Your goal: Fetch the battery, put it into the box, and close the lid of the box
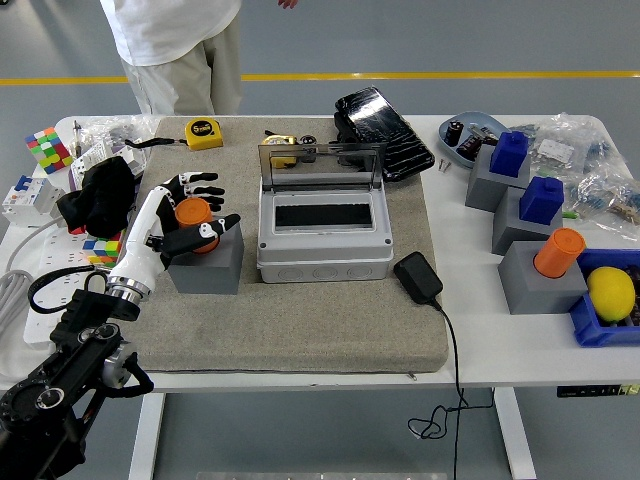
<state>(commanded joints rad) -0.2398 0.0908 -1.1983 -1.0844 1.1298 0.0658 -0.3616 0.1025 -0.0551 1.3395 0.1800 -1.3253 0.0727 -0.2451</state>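
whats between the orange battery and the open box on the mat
In the head view, only the left hand's thumb and fingertips, the grey block's right part and bare mat lie between the orange battery and the open grey box. The left hand is around the battery.
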